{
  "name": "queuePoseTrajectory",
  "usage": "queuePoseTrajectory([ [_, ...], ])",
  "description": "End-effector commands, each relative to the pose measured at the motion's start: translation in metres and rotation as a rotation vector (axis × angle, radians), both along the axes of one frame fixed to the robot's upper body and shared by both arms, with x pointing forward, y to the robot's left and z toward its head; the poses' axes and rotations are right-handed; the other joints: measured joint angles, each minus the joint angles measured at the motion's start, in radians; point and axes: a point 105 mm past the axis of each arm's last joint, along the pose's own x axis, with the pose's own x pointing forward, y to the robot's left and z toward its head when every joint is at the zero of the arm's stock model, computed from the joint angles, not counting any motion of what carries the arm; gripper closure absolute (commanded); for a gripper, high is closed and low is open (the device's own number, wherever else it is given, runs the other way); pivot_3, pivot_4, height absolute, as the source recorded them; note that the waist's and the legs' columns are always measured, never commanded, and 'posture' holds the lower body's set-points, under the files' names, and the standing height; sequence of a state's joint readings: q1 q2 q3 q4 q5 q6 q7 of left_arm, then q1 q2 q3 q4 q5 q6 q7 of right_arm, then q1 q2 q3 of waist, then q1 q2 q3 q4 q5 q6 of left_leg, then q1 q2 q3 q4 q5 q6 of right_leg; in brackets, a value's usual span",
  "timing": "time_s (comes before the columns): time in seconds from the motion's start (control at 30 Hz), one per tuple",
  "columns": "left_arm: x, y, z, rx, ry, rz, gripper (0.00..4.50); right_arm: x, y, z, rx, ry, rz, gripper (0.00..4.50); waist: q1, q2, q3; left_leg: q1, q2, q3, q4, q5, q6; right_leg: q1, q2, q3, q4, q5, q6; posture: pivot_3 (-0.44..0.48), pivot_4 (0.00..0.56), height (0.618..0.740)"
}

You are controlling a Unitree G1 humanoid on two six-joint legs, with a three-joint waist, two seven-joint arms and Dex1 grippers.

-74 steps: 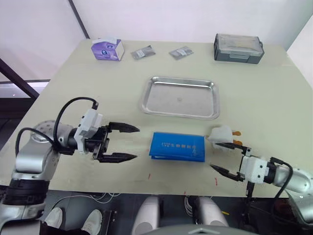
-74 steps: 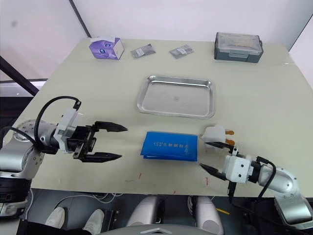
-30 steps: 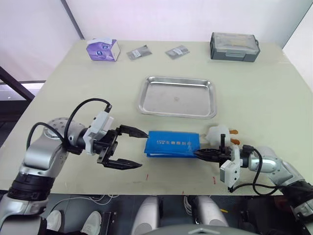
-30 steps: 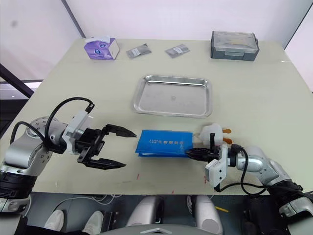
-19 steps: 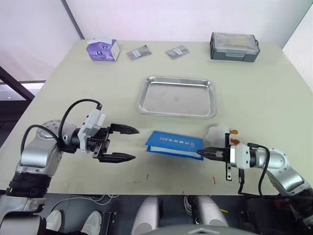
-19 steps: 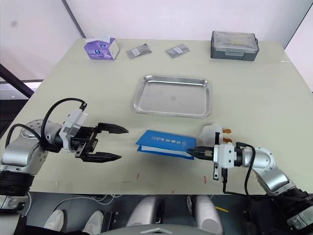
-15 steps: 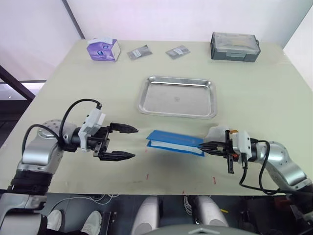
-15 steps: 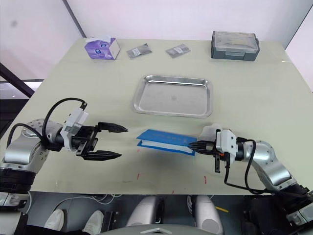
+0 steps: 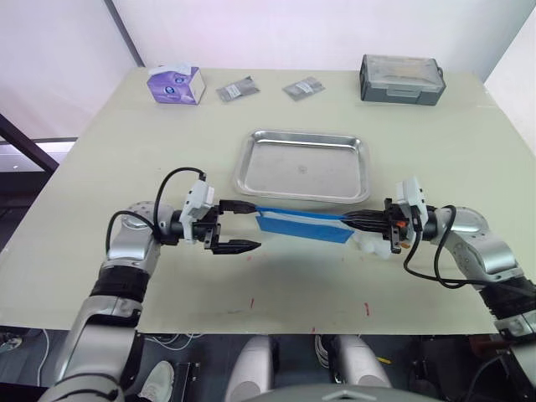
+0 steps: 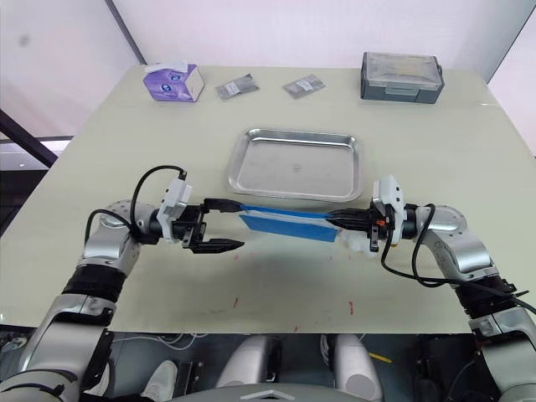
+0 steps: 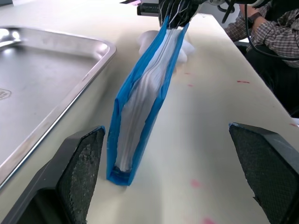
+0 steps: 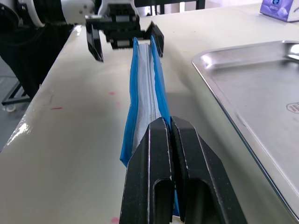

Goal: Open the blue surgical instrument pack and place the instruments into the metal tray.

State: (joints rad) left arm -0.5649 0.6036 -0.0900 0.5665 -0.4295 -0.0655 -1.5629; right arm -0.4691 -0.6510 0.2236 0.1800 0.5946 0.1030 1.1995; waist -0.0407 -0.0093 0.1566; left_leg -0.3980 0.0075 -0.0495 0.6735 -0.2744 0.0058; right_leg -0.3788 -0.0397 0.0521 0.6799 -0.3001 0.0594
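The blue surgical instrument pack [image 9: 301, 224] is turned up on its long edge, just in front of the metal tray [image 9: 306, 163], which holds nothing. My right gripper [image 9: 346, 222] is shut on the pack's right end; the right wrist view shows its fingers [image 12: 161, 140] pinched together on the blue fabric. My left gripper [image 9: 254, 226] stands open at the pack's left end, one finger on each side and neither touching it. In the left wrist view the pack [image 11: 140, 107] shows white inner layers between the blue covers. The instruments are hidden inside.
A lumpy white bundle with orange-brown ends lies on the table under my right gripper. Along the far edge are a purple-white tissue box [image 9: 174, 84], two small packets [image 9: 239, 90] and a grey lidded box [image 9: 402, 79]. A person's plaid sleeve [image 11: 261, 28] is beyond the table.
My right gripper has lifted the pack's right end and turned the pack onto its edge, closer to the tray. My left gripper has moved right, up to the pack's left end, still open.
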Motion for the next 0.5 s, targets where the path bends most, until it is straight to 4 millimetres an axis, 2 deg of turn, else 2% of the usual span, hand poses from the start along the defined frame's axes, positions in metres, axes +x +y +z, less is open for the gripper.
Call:
queuePoseTrajectory([
  [0.03, 0.002, -0.003, 0.004, -0.001, -0.04, -0.037, 0.0, 0.003, -0.001, 0.009, 0.013, -0.029, 0.003, 4.41, -0.001, 0.0, 0.0, 0.0, 0.0, 0.0, 0.0, 0.0, 0.0, 0.0, 0.0, 0.0, 0.0, 0.0, 0.0, 0.0, 0.15, 0.738],
  [0.17, 0.012, -0.013, -0.002, 0.004, -0.055, -0.024, 0.0, 0.005, 0.0, 0.01, 0.013, -0.032, 0.009, 4.41, 0.0, 0.0, 0.0, 0.0, 0.0, 0.0, 0.0, 0.0, 0.0, 0.0, 0.0, 0.0, 0.0, 0.0, 0.0, 0.0, 0.15, 0.738],
  [0.43, 0.013, -0.028, -0.006, -0.059, 0.031, -0.064, 0.0, 0.007, 0.0, 0.012, 0.011, -0.038, 0.011, 4.41, -0.001, 0.0, 0.0, 0.0, 0.0, 0.0, 0.001, 0.0, 0.0, 0.0, 0.0, 0.0, 0.0, 0.0, 0.0, 0.0, 0.15, 0.738],
  [0.47, 0.013, -0.029, -0.005, -0.072, 0.043, -0.067, 0.39, 0.008, 0.0, 0.012, 0.018, -0.037, 0.008, 4.5, -0.002, 0.0, 0.0, 0.0, 0.0, 0.0, 0.001, 0.0, 0.0, 0.0, 0.0, 0.0, 0.0, 0.0, 0.0, 0.0, 0.15, 0.738],
  [0.5, 0.013, -0.03, -0.004, -0.081, 0.051, -0.072, 0.49, 0.008, 0.001, 0.013, 0.022, -0.036, 0.007, 4.5, -0.002, 0.0, 0.0, 0.0, 0.0, 0.0, 0.001, 0.0, 0.0, 0.0, 0.0, 0.0, 0.0, 0.0, 0.0, 0.0, 0.15, 0.738],
])
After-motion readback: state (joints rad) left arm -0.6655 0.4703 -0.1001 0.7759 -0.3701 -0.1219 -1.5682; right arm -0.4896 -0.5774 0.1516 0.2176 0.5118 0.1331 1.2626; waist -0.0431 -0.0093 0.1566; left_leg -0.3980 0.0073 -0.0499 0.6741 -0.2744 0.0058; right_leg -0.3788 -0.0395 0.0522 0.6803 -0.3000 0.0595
